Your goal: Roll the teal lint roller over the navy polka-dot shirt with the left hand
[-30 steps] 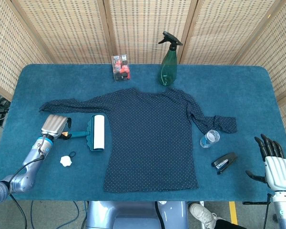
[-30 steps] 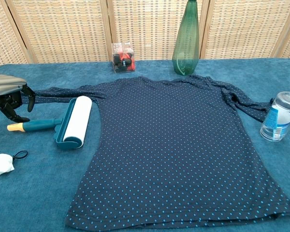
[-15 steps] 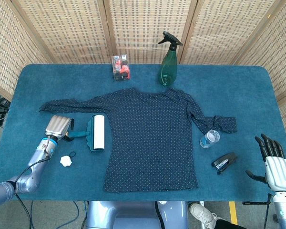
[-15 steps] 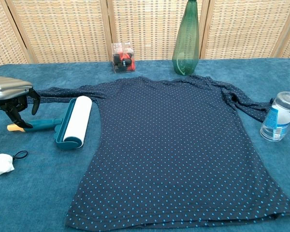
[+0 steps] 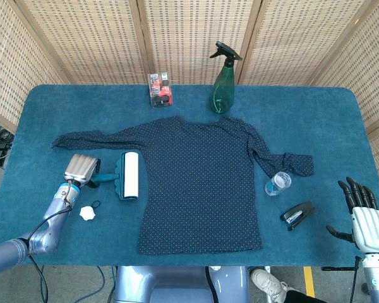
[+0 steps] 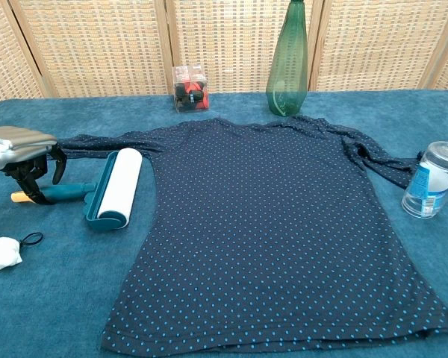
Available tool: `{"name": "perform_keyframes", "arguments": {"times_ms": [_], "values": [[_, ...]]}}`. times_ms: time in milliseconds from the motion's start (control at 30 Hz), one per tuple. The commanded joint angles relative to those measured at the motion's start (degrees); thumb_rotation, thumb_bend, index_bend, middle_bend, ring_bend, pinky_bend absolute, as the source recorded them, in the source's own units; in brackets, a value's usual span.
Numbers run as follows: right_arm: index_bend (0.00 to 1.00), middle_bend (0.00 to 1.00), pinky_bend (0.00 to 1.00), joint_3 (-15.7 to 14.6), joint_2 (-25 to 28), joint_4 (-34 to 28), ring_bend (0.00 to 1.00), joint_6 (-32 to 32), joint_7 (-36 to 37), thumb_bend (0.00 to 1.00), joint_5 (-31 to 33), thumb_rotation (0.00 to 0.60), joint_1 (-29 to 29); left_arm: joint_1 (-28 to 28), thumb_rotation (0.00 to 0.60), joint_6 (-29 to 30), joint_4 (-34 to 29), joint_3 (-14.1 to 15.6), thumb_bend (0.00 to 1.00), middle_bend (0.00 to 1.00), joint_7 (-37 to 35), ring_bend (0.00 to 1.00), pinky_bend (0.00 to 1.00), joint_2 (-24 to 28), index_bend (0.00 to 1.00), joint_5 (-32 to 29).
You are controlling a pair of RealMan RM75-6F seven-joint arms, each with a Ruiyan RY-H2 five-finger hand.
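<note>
The teal lint roller lies on the blue table just left of the navy polka-dot shirt, its white roll beside the shirt's side seam. Its teal handle, orange at the tip, points left. My left hand hovers over the handle's end, palm down. Its dark fingers hang apart on either side of the handle and have not closed on it. My right hand stands open, fingers spread, off the table's front right corner, holding nothing.
A green spray bottle and a clear box stand behind the shirt. A small water bottle lies by the right sleeve, with a black stapler nearby. A white lump with a black loop lies front left.
My left hand has moved right and down, from beside the handle's tip to over the handle. The roller, the shirt and my right hand have not moved.
</note>
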Motion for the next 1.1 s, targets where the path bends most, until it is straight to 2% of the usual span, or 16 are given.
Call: {"name": "perform_keyframes", "arguments": {"times_ms": [33,167,200,233,300,367,500,600,667,900,1100], "values": [[0.0,0.0,0.0,0.0,0.0,0.0,0.0,0.2,0.0,0.04,-0.2,0.6,0.0,-0.3,0.6,-0.3,0.9,0.3,0.21,0.89,0.5,0.75,0.66,-0.8,0.54,-0.7],[0.0,0.0,0.0,0.0,-0.1,0.2,0.0,0.3,0.1,0.04,-0.4,0.6,0.0,-0.5,0.6,-0.5,2.0,0.7,0.21,0.89,1.2,0.75,0.66,-1.6,0.54,-1.4],[0.0,0.0,0.0,0.0,-0.1,0.2,0.0,0.4,0.2,0.04,-0.4,0.6,0.0,-0.5,0.6,-0.6,2.2,0.8,0.24,0.89,1.3,0.75,0.66,-1.8,0.55,-1.6],[0.0,0.0,0.0,0.0,-0.1,0.2,0.0,0.4,0.2,0.04,-0.5,0.6,-0.1,-0.6,0.6,-0.6,2.4,0.8,0.27,0.89,1.4,0.75,0.66,-1.9,0.55,-1.8],[0.0,0.0,0.0,0.0,-0.1,0.2,0.0,0.4,0.2,0.04,-0.5,0.6,-0.1,-0.6,0.6,-0.7,2.5,0.9,0.43,0.89,1.4,0.75,0.66,-2.1,0.57,-2.0],[0.0,0.0,0.0,0.0,-0.2,0.2,0.0,0.4,0.2,0.04,-0.5,0.6,0.0,-0.6,0.6,-0.7,2.7,0.9,0.55,0.89,1.5,0.75,0.66,-2.3,0.58,-2.2],[0.0,0.0,0.0,0.0,-0.1,0.2,0.0,0.5,0.2,0.04,-0.6,0.6,-0.1,-0.7,0.6,-0.7,2.9,1.1,0.66,0.89,2.0,0.75,0.66,-2.5,0.66,-2.7],[0.0,0.0,0.0,0.0,-0.1,0.2,0.0,0.7,0.3,0.04,-0.7,0.6,-0.1,-0.6,0.6,0.1,2.6,1.1,0.68,0.89,1.7,0.75,0.66,-2.5,0.77,-2.1],[0.0,0.0,0.0,0.0,0.0,0.1,0.0,0.6,0.4,0.04,-0.6,0.6,-0.1,-0.5,0.6,0.9,1.9,1.0,0.67,0.89,1.2,0.75,0.66,-2.1,0.79,-0.9],[0.0,0.0,0.0,0.0,0.1,0.1,0.0,0.6,0.4,0.04,-0.5,0.6,-0.1,-1.4,0.6,3.5,-2.5,0.7,0.63,0.89,2.9,0.75,0.66,1.3,0.82,2.1],[0.0,0.0,0.0,0.2,0.1,0.2,0.0,0.5,0.6,0.04,-0.3,0.6,-0.1,-3.3,0.6,4.0,-8.7,-0.4,0.62,0.89,7.5,0.75,0.66,5.1,0.83,-0.8]]}}
